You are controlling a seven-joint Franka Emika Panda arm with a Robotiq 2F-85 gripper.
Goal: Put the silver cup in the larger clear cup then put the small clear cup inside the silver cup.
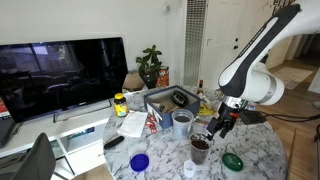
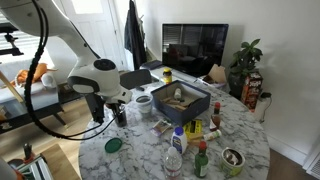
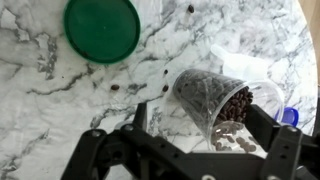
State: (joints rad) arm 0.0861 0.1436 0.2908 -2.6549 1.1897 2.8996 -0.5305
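The small clear cup is a see-through tumbler holding dark brown beans. In the wrist view it looks tilted and sits between my fingers. My gripper is open around it: the left finger stands apart from the cup wall and the right finger overlaps its rim. In an exterior view the small cup stands on the marble table just below my gripper. The larger clear cup stands behind it and also shows in the other exterior view. I cannot make out the silver cup on its own.
A green lid lies on the marble table beyond the cup, and shows in both exterior views. A blue lid, a grey bin, bottles and a TV stand around. Loose beans dot the table.
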